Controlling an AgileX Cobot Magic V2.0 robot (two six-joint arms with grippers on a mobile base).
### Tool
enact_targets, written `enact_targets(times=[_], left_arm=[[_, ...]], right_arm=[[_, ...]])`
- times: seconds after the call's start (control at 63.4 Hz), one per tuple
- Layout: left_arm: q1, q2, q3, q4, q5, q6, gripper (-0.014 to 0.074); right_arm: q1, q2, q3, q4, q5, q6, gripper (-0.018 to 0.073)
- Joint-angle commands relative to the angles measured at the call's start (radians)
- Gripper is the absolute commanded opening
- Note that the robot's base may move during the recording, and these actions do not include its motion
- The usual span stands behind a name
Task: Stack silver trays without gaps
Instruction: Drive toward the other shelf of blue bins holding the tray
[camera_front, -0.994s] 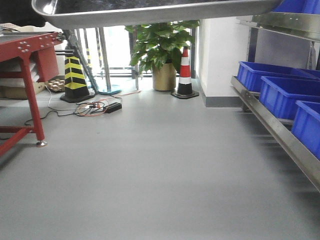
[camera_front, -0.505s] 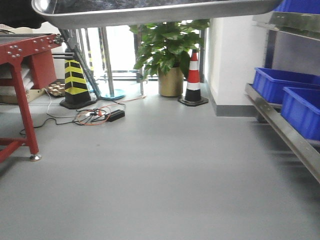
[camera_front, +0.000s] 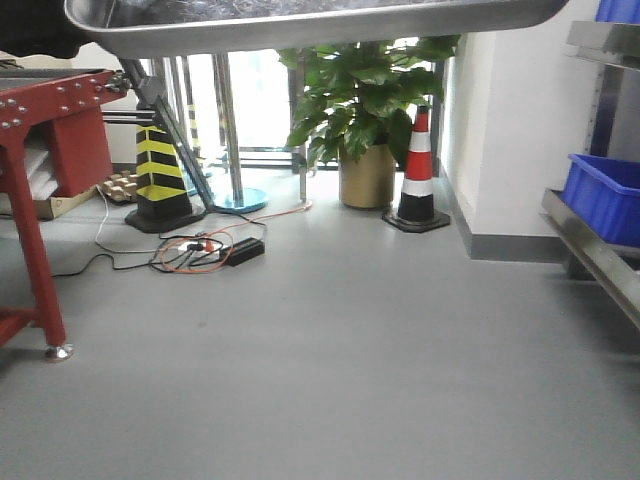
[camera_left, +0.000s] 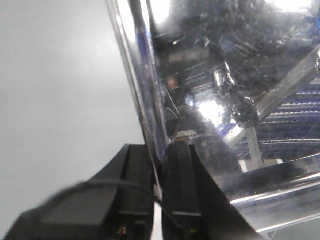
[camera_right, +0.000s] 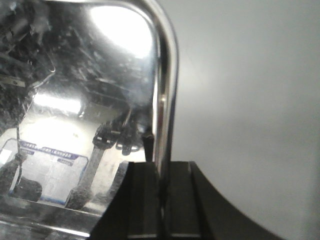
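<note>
Both grippers are clamping one silver tray (camera_front: 300, 25). The left gripper (camera_left: 160, 152) is pinching the rolled rim with one finger inside the pan and one outside. The right gripper (camera_right: 160, 167) is doing the same on the opposite rim. Neither set of jaws is showing any gap around the metal.

Taking the shelf rack (camera_front: 590, 255) as the landmark, the tray is hanging left of it and higher than its lower rail, well clear of the floor (camera_front: 330, 380). Its long axis is running crosswise in the front view, from one arm to the other, with its right end reaching toward the rack. A blue bin (camera_front: 605, 190) is sitting on the rack's lower level.

No second tray is showing in any view, so where the stack lies cannot be told. If it is on the rack, the right arm is the nearer one and would be leading.

Both arms are reaching forward and raised, wrists facing inward across the tray. The tray's underside is looking about level, which any gapless nesting will be needing.
</note>
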Motion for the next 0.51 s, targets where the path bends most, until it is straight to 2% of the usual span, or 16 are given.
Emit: enact_targets(times=[0.0, 0.489], left_arm=[[-0.011, -0.034, -0.025, -0.047, 0.019, 0.028, -0.0048], [-0.011, -0.034, -0.025, -0.059, 0.019, 0.028, -0.0048]], right_arm=[[0.000, -0.038, -0.033, 0.007, -0.034, -0.012, 0.0058], [0.000, -0.038, -0.033, 0.006, -0.034, -0.012, 0.0058]])
